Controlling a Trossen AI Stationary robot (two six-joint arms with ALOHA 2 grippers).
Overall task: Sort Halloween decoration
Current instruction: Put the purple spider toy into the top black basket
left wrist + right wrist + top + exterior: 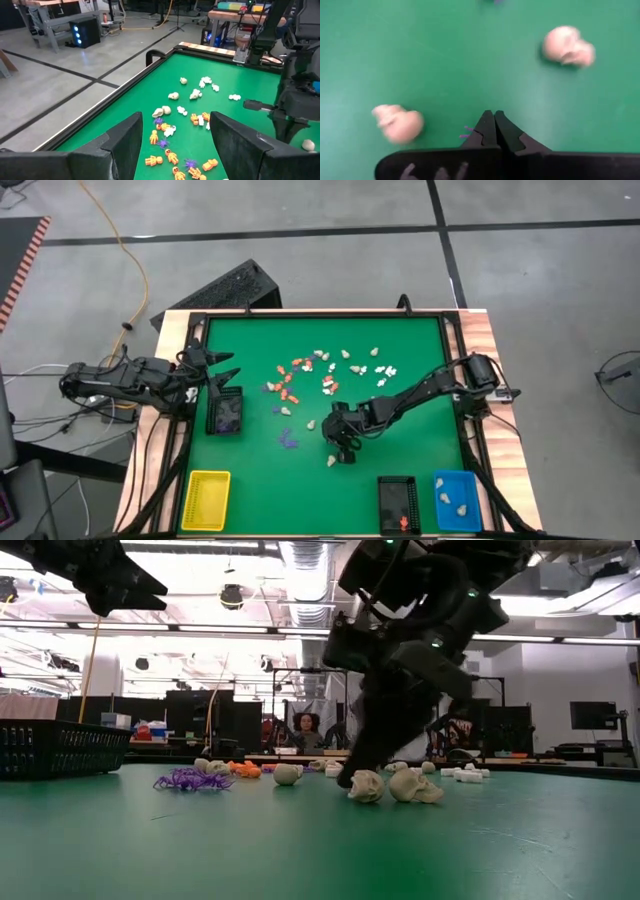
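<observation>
My right gripper (490,116) is down on the green mat (420,360), fingers pressed together; a sliver of purple (466,132) shows beside the tips, whether pinched I cannot tell; two cream skulls (397,123) flank it; the remaining figurines (325,370) lie scattered mid-mat; my left gripper (222,365) hovers spread wide above the black tray (226,413).

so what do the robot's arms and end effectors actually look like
Both are dark, near-black jointed arms. The left end effector ends in two pointed black fingers, broad and flat-faced close up. The right end effector has tapered black fingertips; small green lights glow on its arm.
</observation>
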